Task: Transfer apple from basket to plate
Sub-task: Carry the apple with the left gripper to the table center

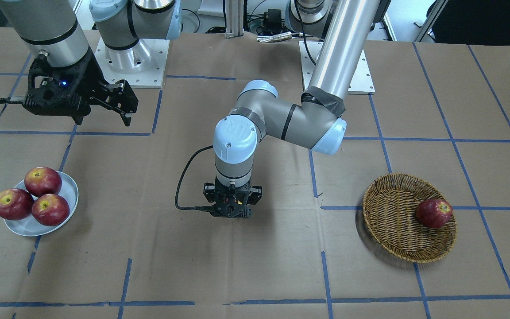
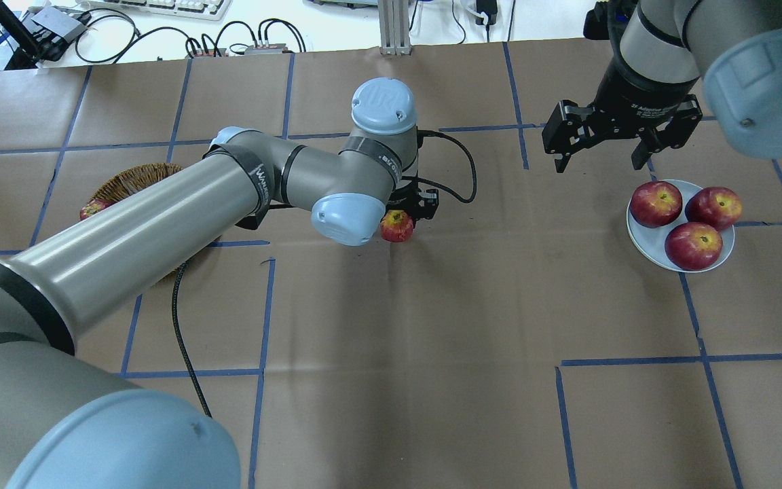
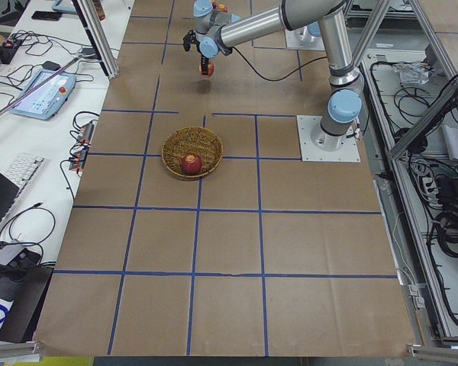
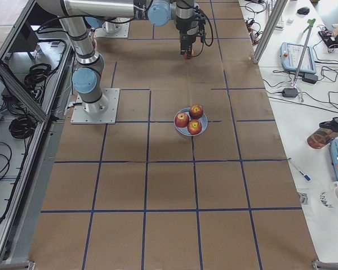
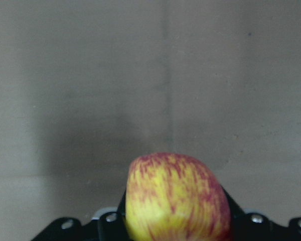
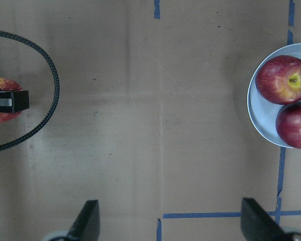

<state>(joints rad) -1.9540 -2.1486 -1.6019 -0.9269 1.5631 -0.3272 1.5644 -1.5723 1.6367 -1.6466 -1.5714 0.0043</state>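
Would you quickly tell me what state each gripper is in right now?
Left gripper: closed, holding the apple.
Right gripper: open, empty.

I see my table (image 2: 432,421) under brown paper, blue tape (image 2: 628,360) gridding it, white benches (image 4: 321,185) at both ends, a keyboard (image 3: 21,171), a teach pendant (image 3: 43,90), tangled cables (image 3: 443,217)

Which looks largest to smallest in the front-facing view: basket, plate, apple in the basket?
1. basket
2. plate
3. apple in the basket
All similarly far from the camera, so the order holds.
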